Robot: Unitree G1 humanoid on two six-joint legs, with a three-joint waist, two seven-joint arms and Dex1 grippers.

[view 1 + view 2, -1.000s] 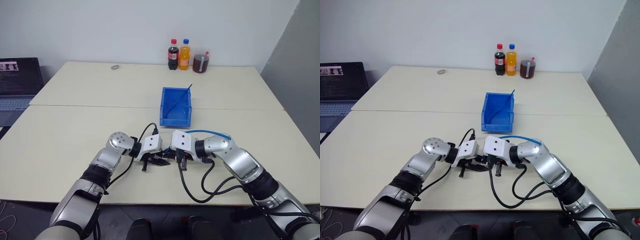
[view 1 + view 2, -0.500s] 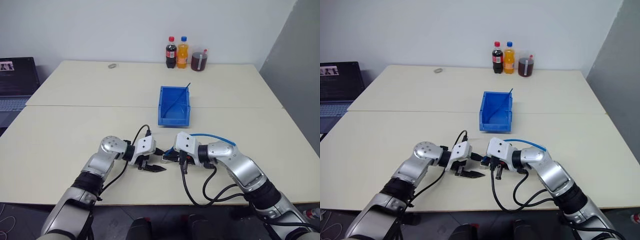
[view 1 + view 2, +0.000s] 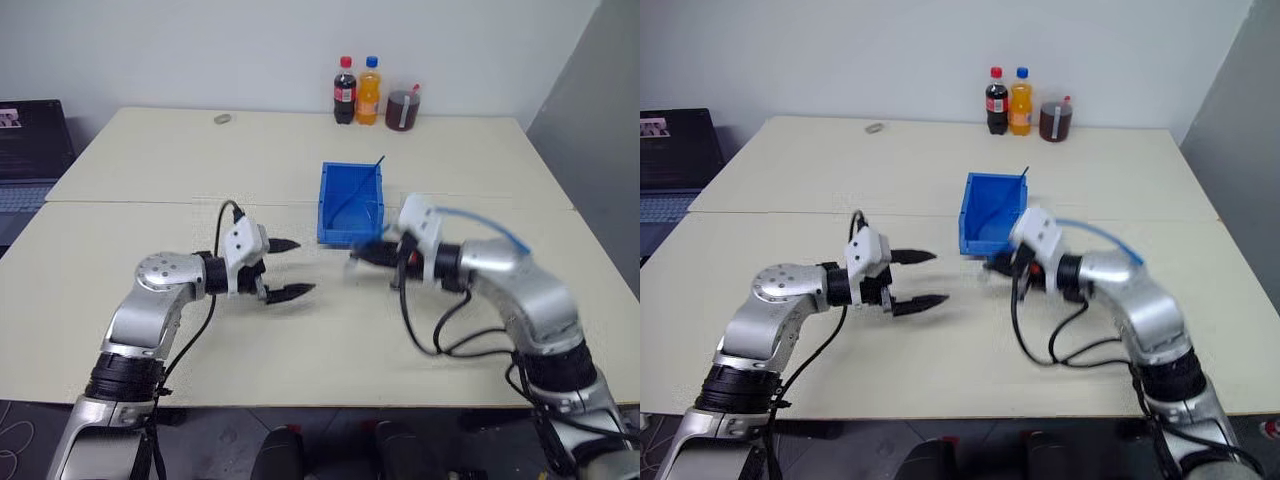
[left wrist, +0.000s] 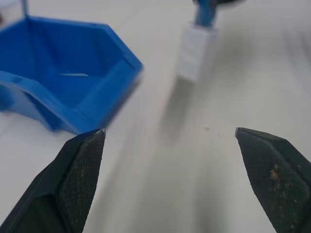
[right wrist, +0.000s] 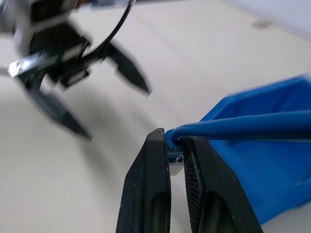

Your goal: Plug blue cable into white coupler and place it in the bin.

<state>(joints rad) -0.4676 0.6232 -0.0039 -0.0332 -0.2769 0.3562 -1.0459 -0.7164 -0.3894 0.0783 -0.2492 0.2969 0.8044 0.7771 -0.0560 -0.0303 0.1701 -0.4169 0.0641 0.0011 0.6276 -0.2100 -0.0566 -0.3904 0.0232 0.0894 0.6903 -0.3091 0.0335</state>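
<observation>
Right hand (image 5: 176,145) pinches the blue cable (image 5: 243,125) at its plug end, with the white coupler (image 4: 195,46) hanging mated beneath, just before the bin (image 3: 350,205). Left hand (image 3: 283,268) gapes empty over the tabletop (image 3: 150,160), apparently standing clear for the drop.

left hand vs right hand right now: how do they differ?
Left hand has its fingers spread wide and carries nothing; right hand is pinched shut on the blue cable. The white coupler hangs on the cable end at the right hand, apart from the left. The right hand sits at the bin front; the left is farther off. Both are raised above the table, facing each other.
</observation>
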